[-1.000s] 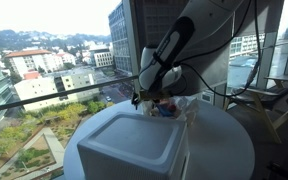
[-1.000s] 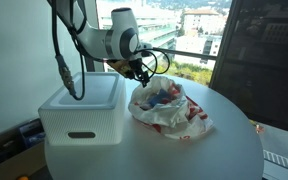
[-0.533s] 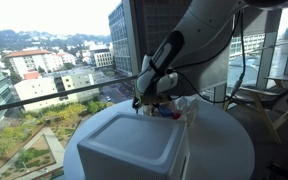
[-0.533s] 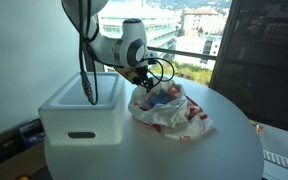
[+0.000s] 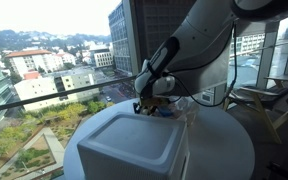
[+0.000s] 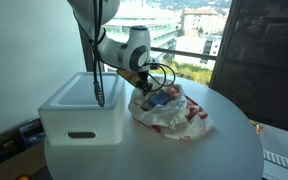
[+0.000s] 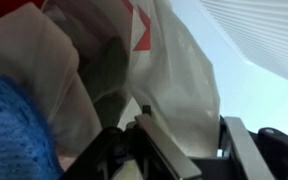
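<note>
A white plastic bag with red print (image 6: 180,114) lies crumpled on the round white table (image 6: 224,150), with a blue cloth (image 6: 161,98) and other small items inside. My gripper (image 6: 144,87) is low at the bag's edge, on the side next to the white bin (image 6: 79,108). In the wrist view the gripper (image 7: 189,122) is open, and a fold of the bag's white plastic (image 7: 174,70) stands between its fingers. The blue cloth (image 7: 12,130) is at the left of that view. In an exterior view the gripper (image 5: 142,104) sits just behind the bin (image 5: 134,145), with the bag (image 5: 180,104) beside it.
The bin is a large lidded white box taking up one side of the table. Black cables (image 6: 162,70) loop off the wrist above the bag. Window glass and a railing (image 5: 54,95) stand right behind the table. A dark panel (image 6: 259,60) is at the far side.
The gripper has moved down at the near edge of the bag. The bag and bin have not moved.
</note>
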`<action>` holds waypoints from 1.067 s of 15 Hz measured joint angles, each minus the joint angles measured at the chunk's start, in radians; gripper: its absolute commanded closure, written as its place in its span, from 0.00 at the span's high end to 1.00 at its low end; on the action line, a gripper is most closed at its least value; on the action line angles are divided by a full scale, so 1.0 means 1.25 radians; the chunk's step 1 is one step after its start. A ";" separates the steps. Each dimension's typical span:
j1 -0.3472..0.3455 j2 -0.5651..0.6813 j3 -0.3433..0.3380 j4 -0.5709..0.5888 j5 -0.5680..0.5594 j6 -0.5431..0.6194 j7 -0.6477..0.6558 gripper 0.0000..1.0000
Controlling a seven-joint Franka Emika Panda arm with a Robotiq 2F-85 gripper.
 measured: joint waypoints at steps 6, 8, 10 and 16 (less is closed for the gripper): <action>-0.014 -0.005 -0.001 -0.001 0.011 -0.026 0.000 0.00; -0.020 -0.013 -0.001 -0.004 0.025 -0.041 0.000 0.03; -0.025 -0.027 -0.001 -0.011 0.040 -0.060 0.000 0.04; -0.044 -0.165 0.014 -0.066 0.136 -0.286 0.003 0.04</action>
